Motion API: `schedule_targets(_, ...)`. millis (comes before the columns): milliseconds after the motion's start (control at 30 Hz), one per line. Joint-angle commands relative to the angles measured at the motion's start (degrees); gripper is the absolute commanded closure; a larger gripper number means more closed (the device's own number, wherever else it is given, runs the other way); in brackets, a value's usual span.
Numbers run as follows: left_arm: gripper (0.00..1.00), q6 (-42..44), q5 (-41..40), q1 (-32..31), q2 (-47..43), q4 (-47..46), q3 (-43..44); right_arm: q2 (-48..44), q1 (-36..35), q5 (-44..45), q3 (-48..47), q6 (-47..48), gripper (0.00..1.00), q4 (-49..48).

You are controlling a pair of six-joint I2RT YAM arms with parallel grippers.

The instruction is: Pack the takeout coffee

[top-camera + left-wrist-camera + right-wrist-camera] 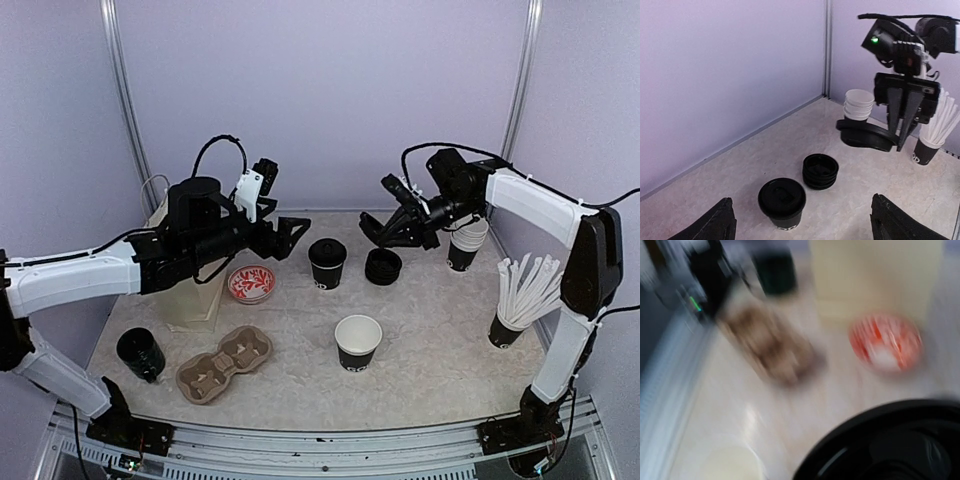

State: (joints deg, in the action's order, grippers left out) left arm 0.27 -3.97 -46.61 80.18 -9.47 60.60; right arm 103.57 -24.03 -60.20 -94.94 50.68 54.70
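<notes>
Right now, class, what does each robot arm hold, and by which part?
The right gripper pinches a round black cup lid by its rim. The left gripper, jaws open, holds nothing.

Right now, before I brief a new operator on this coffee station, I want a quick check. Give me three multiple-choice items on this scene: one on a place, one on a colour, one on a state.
1. Where does the cardboard cup carrier lie?
A) front left of the table
B) against the back wall
C) in the right gripper

2. What colour is the inside of the open cup at front centre?
A) red
B) black
C) white

3. What is the right gripper doing?
A) standing open and empty
B) holding a black lid
C) gripping a white stick

Answers:
1 A, the top view shows it near the table's front edge on the left arm's side.
2 C, its interior shows white from above.
3 B, the left wrist view shows its fingers closed on the lid's rim.
</notes>
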Motion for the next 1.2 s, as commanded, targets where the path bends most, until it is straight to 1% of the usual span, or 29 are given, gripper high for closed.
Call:
schedule_targets(0,0.09,4.86,1.36,-5.42,-5.29,-18.87,-4.61,-2.76,1.34,-22.54,-1.20,-7.66,1.00,-0.19)
schedule_targets(33,0.08,5.85,1.54,-6.36,-5.52,-21.19,-5.81,-2.90,1.50,-26.53,-1.02,-9.25,1.00,-1.05)
schedule_targets(133,0.10,8.03,1.92,-8.82,-5.20,-29.00,-8.93,-3.39,1.53,-33.02,-0.34,-13.54,1.00,-3.40)
schedule_targets(167,0.08,8.35,2.28,-9.35,-4.58,-30.84,-9.17,-3.63,1.53,-34.41,-0.08,-14.48,1.00,-4.04)
schedule_targets(200,0.02,8.35,2.45,-9.67,-3.87,-32.47,-9.26,-3.90,1.53,-35.21,0.19,-15.24,1.00,-4.67)
schedule_targets(267,0.01,8.27,2.47,-10.48,-1.82,-35.73,-9.22,-4.88,1.49,-35.89,1.01,-17.15,1.00,-6.15)
schedule_targets(367,0.03,8.43,2.07,-11.40,1.59,-39.56,-8.47,-7.59,1.30,-36.57,4.29,-23.59,1.00,-13.13)
schedule_targets(400,0.05,9.26,1.64,-12.10,2.76,-40.13,-7.89,-8.57,1.08,-36.19,6.00,-26.16,1.00,-16.96)
schedule_targets(467,0.07,11.86,-0.20,-13.65,5.23,-40.53,-6.26,-10.62,0.72,-35.63,8.87,-31.65,1.00,-23.55)
schedule_targets(533,0.13,14.73,-2.32,-15.00,7.56,-39.52,-3.92,-12.40,0.28,-35.31,11.45,-37.26,1.00,-29.42)
schedule_targets(600,0.15,16.70,-2.62,-16.07,9.86,-39.13,-2.21,-12.71,-0.03,-35.36,11.63,-38.03,1.00,-29.54)
schedule_targets(733,0.15,18.78,-5.18,-17.54,13.56,-40.37,-0.05,-13.03,-0.54,-35.48,11.66,-38.59,1.00,-29.75)
schedule_targets(900,0.14,18.25,-6.56,-17.82,16.90,-42.31,1.86,-13.27,-1.31,-35.83,11.31,-38.99,1.00,-29.77)
schedule_targets(1067,0.14,18.03,-7.35,-17.75,20.06,-41.19,5.34,-13.26,-1.80,-36.44,11.07,-39.07,1.00,-29.65)
schedule_targets(1167,0.14,17.70,-7.83,-17.65,21.33,-41.91,5.92,-13.37,-2.06,-36.65,11.16,-39.18,1.00,-29.58)
